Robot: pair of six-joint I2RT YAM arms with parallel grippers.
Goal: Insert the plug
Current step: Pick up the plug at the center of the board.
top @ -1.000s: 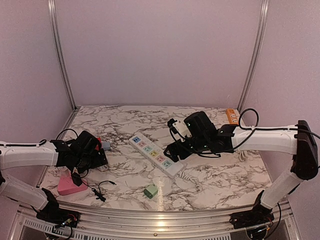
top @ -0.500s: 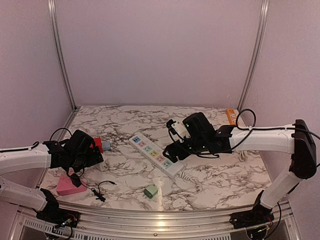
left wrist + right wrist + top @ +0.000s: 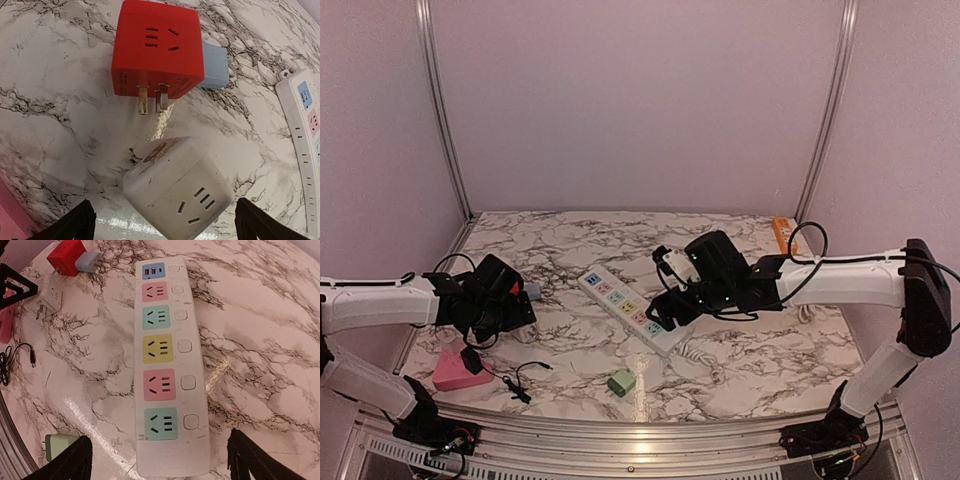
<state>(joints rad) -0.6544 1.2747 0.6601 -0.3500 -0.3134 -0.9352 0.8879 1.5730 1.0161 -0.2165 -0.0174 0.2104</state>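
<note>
A white cube plug lies on the marble between the fingers of my left gripper, which is open and holds nothing. Just beyond it sits a red cube plug with its prongs pointing toward the white one, and a light-blue adapter rests against its right side. The white power strip with coloured sockets lies diagonally mid-table. My right gripper hangs open and empty above the strip's near end, straddling the teal socket.
A pink box and a thin black cable lie near the left front edge. A green adapter sits in front of the strip. An orange strip lies at the back right. The strip's white cord curls to the right.
My left gripper barely moved. My right gripper drifted slightly left and down over the strip. Both stayed open.
</note>
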